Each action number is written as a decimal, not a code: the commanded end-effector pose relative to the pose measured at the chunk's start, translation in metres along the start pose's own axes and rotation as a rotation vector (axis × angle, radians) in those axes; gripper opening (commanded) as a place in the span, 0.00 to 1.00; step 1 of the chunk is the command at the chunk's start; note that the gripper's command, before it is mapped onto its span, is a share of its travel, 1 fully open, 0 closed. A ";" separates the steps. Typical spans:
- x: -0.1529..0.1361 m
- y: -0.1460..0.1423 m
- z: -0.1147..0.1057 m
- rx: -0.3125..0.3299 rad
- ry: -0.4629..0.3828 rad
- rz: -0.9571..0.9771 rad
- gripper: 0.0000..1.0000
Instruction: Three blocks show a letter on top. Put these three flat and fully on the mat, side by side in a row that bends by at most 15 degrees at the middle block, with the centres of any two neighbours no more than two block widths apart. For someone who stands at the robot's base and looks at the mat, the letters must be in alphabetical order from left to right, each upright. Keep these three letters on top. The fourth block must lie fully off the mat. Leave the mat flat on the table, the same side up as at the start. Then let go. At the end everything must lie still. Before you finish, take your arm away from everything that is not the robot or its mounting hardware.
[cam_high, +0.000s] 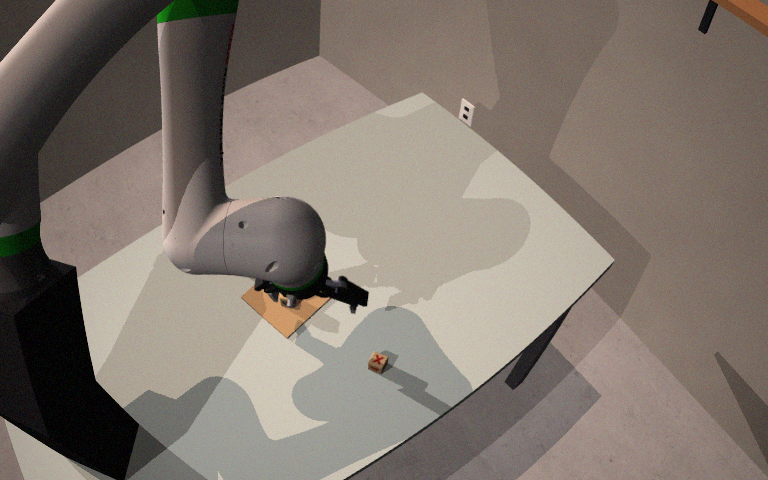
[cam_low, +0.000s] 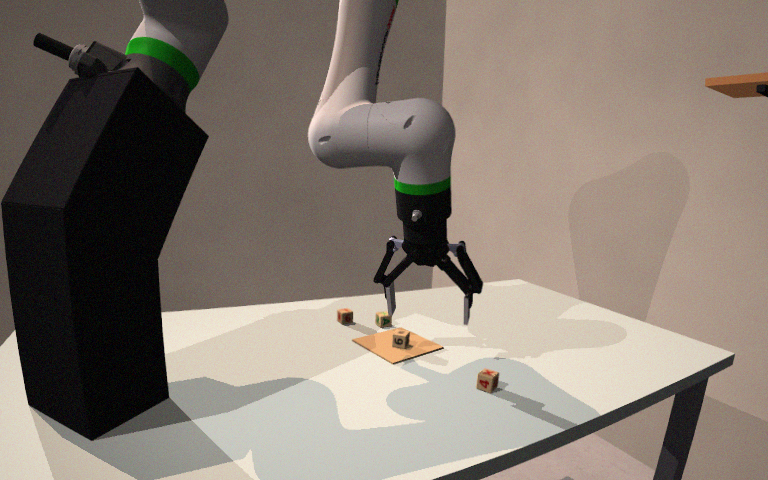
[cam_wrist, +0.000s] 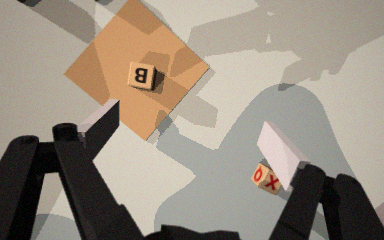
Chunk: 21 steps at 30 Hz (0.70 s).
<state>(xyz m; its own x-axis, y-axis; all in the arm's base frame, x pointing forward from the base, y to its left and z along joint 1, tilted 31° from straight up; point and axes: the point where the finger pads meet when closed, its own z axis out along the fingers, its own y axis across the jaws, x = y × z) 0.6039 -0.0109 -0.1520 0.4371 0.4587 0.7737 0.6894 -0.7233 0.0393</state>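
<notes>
A block with a black B on top (cam_low: 400, 338) (cam_wrist: 142, 76) rests on the orange mat (cam_high: 287, 325) (cam_low: 370, 340) (cam_wrist: 135, 117); the B looks upside down in the wrist view. A block with a red X on top (cam_high: 377, 362) (cam_low: 487, 380) (cam_wrist: 266, 178) lies on the table off the mat, partly behind a finger in the wrist view. A block with green marks (cam_low: 383, 318) and one with red marks (cam_low: 344, 315) stand beyond the mat; their tops cannot be read. My gripper (cam_high: 321, 305) (cam_low: 429, 316) (cam_wrist: 192, 123) is open and empty, above the mat's side nearer the X block.
The black robot base (cam_high: 50, 362) (cam_low: 113, 283) stands at the left of the top and exterior views. The table (cam_high: 543, 254) (cam_low: 640, 356) has its near edge beyond the X block. A wall shelf (cam_high: 747, 14) (cam_low: 736, 84) is far off at upper right. The arm hides the far blocks in the top view.
</notes>
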 end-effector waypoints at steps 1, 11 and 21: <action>-0.019 0.041 -0.012 0.018 0.003 0.003 1.00; -0.051 0.104 -0.035 0.018 0.003 0.003 1.00; -0.065 0.130 -0.045 0.018 0.002 0.003 1.00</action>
<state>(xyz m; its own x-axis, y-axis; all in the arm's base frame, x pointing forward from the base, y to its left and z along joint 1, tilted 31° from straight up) 0.6370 -0.1557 -0.1683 0.4382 0.4573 0.7739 0.6941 -0.7192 0.0320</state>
